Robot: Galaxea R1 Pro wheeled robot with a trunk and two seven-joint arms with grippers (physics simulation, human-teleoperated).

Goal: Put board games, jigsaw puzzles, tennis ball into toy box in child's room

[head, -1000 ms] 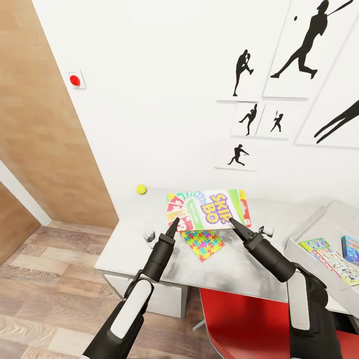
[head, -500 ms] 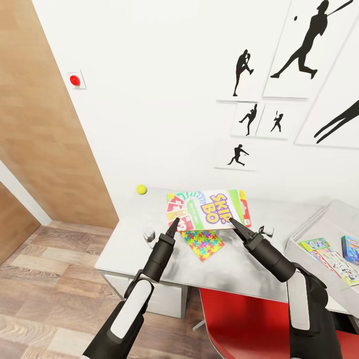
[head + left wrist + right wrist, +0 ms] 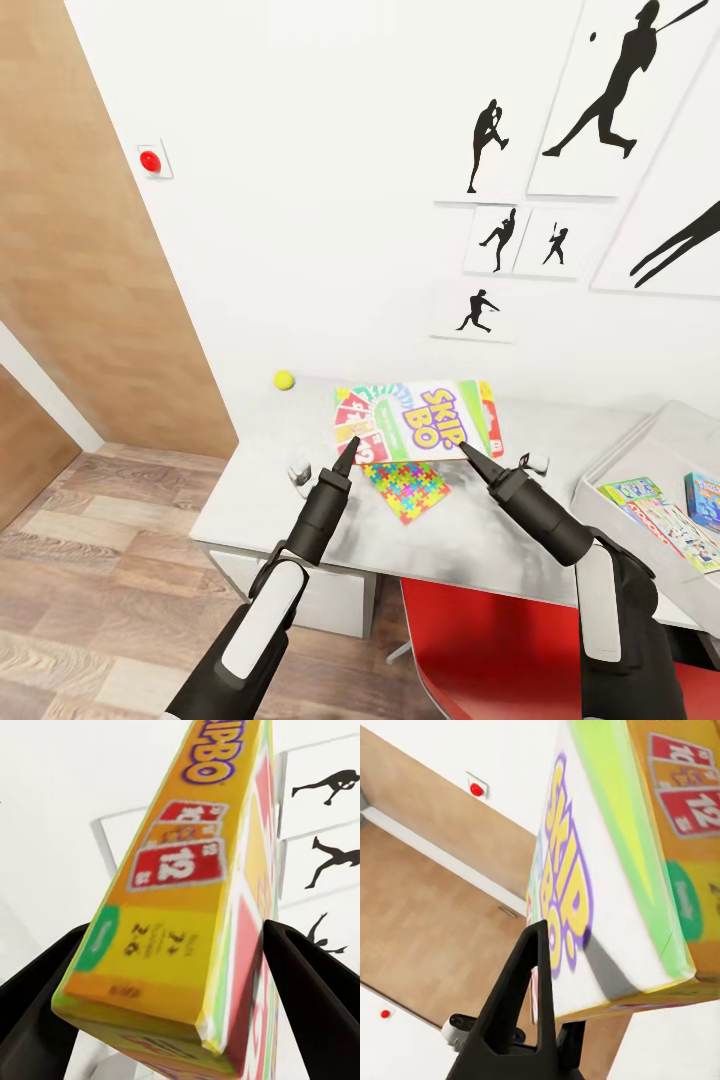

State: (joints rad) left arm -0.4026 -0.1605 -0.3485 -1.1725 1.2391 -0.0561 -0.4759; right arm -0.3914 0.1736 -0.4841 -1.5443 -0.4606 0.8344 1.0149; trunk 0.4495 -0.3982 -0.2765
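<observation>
Glossy Skip-Bo game box (image 3: 418, 420) lifted above pale table (image 3: 250, 490).
Pinched between left claw (image 3: 347, 450) and right claw (image 3: 470, 452), each clamped on one flat cardboard end.

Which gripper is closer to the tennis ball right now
Left. The left gripper holds the Skip-Bo box's end nearest the tennis ball; the right gripper is at the box's far end, farther away.

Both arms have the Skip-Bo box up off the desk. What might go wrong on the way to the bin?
1. The Skip-Bo box is pinched only at its two ends, by the left gripper and right gripper; if the arms drift apart, it may drop onto the puzzle below.
2. The bin already holds games, so the box may land tilted.
</observation>
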